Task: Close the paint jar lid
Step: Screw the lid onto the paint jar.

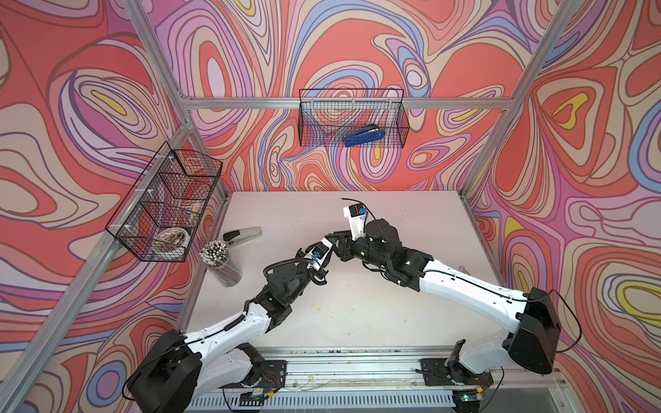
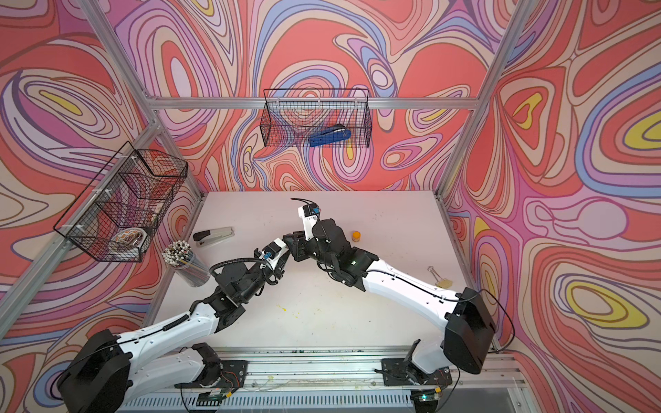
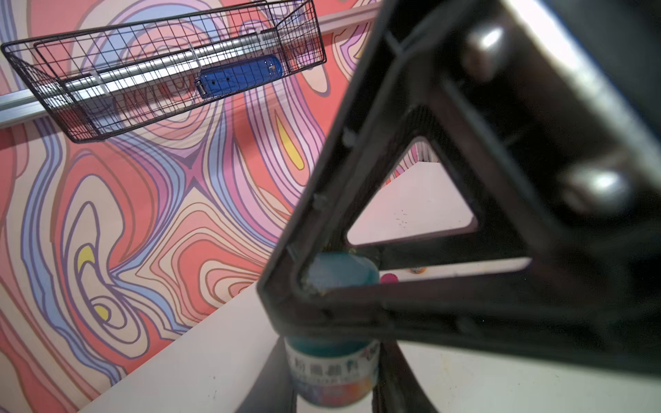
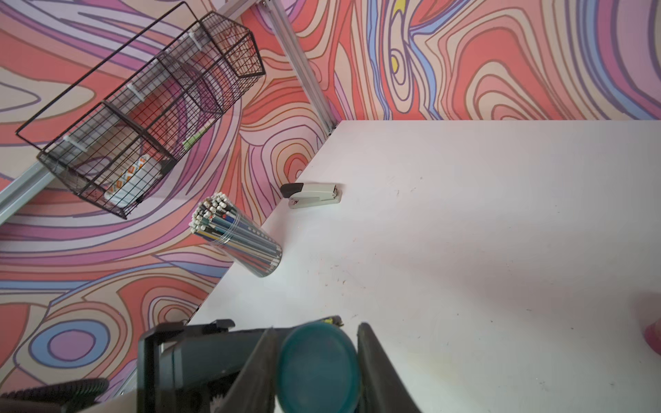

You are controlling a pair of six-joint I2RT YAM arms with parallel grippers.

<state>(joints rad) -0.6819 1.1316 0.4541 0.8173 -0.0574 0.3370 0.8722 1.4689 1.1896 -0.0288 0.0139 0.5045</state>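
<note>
A small paint jar [image 3: 332,372] holds teal paint and carries a printed label. My left gripper [image 3: 332,380] is shut on its body, one finger on each side. The teal lid [image 4: 316,368] sits on top of the jar, and my right gripper [image 4: 316,334] is shut on it from above, its fingers [image 4: 375,364] pressed against the rim. In the left wrist view the lid [image 3: 339,273] shows through the right gripper's black triangular finger. In both top views the two grippers [image 1: 334,246] [image 2: 288,250] meet mid-table and hide the jar.
A grey stapler [image 1: 242,236] and a clear cup of pencils [image 1: 221,262] stand at the left. An orange paint jar [image 2: 355,236] and a binder clip [image 2: 441,280] lie to the right. Wire baskets hang on the left wall [image 1: 164,203] and the back wall [image 1: 354,118].
</note>
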